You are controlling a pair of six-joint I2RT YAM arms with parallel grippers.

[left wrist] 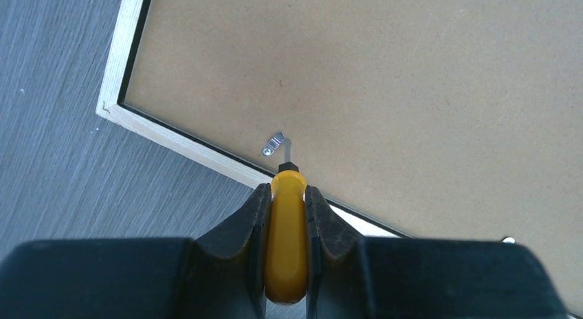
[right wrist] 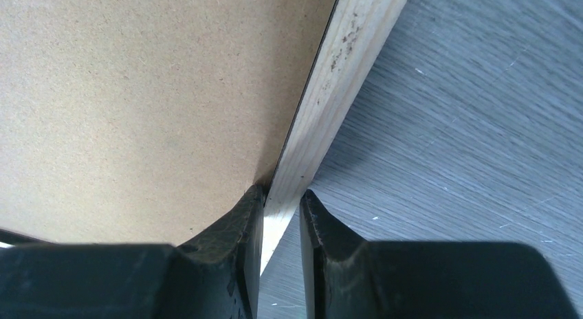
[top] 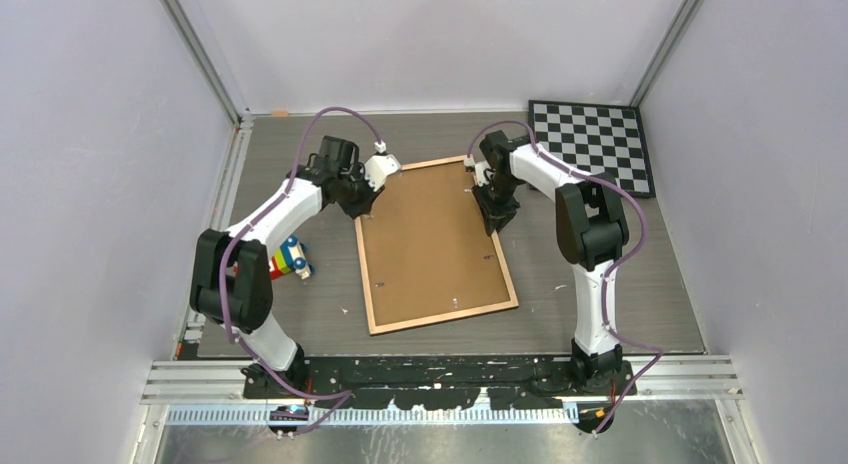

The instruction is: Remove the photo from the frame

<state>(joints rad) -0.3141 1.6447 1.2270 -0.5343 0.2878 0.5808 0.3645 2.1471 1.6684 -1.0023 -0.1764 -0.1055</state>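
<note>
Clearly the frame (top: 445, 317) lies back-up on the surface, so the photo is hidden, presumably under its board (top: 435, 239). At the frame's right rim, the right gripper (right wrist: 282, 192) pinches the wood. Slightly farther, near the frame's far-left corner, the left gripper (left wrist: 287, 190) clamps a screwdriver (left wrist: 287, 250), tip beside a metal tab (left wrist: 273, 144). Likely risks: the tip skids off the tab and gouges the board, or prying drags the frame out of the right pinch.
</note>
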